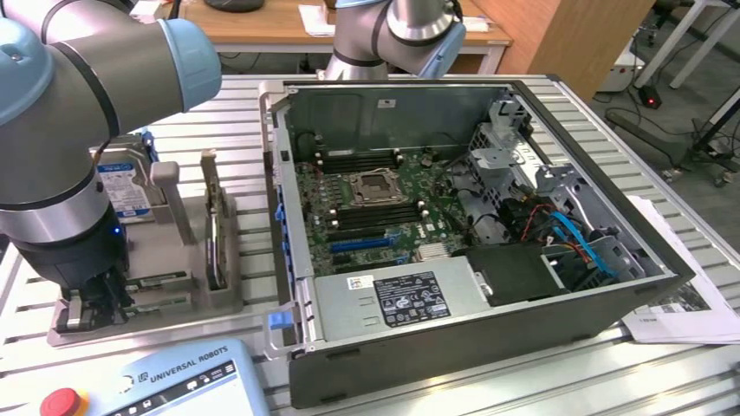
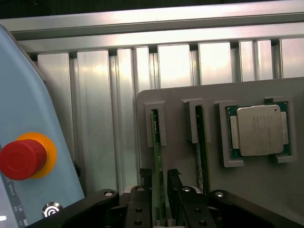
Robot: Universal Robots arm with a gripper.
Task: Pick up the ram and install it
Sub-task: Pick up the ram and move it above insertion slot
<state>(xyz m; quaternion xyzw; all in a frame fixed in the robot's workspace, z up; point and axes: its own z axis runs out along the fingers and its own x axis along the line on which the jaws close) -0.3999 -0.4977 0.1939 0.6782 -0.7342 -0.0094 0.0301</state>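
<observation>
Wrist view: long thin green circuit-board ram stick (image 2: 155, 137) stands on edge in a narrow slot of the flat grey plastic parts tray (image 2: 266, 190), leaving its upper edge free to be taken from above. Black two-finger gripper (image 2: 159, 179) is down over it, jaws narrow, one of its fingers (image 2: 145, 183) each side of the stick w/ a sliver of gap showing. Judged straddling, not clamped. Jaws line up w/ the slot, prob. so pads meet the stick's flat faces. Neighbour slot has a 2nd green stick (image 2: 199, 142). Square silver processor chip (image 2: 259, 129) lies flat in its own pocket beside that. Round red stop button (image 2: 21, 159) on pale blue pendant (image 2: 23, 95), just off the tray.

Ext. view: gives the layout. Open black computer case (image 1: 463, 364) lies on ribbed aluminium table (image 1: 231, 113), green motherboard (image 1: 370, 199) up, long dark slots (image 1: 367, 217) by the socket look vacant. Gripper (image 1: 99, 299) and tray (image 1: 173, 316) at ext. view's left of case, well apart from the slots. Wrist view gives the finger-to-stick fit.
</observation>
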